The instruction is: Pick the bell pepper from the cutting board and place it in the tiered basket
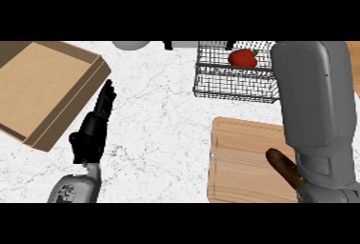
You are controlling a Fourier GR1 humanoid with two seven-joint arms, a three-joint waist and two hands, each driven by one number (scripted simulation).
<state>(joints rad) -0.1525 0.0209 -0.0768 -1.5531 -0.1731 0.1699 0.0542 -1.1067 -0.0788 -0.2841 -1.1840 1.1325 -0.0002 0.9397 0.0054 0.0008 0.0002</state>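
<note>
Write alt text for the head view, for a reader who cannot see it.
A red bell pepper sits in the wire tiered basket at the counter's far side, with the robot's right forearm reaching up beside it. Nearer, a brown object lies on the wooden cutting board. The left hand rests open beside a cardboard box.

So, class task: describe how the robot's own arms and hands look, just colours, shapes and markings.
Both forearms are grey, smooth and rounded. The right forearm is a thick grey tube with a seam near its lower end. The left forearm bears a small dark marking. The left hand is black, with slender fingers. The right hand is not visible.
</note>
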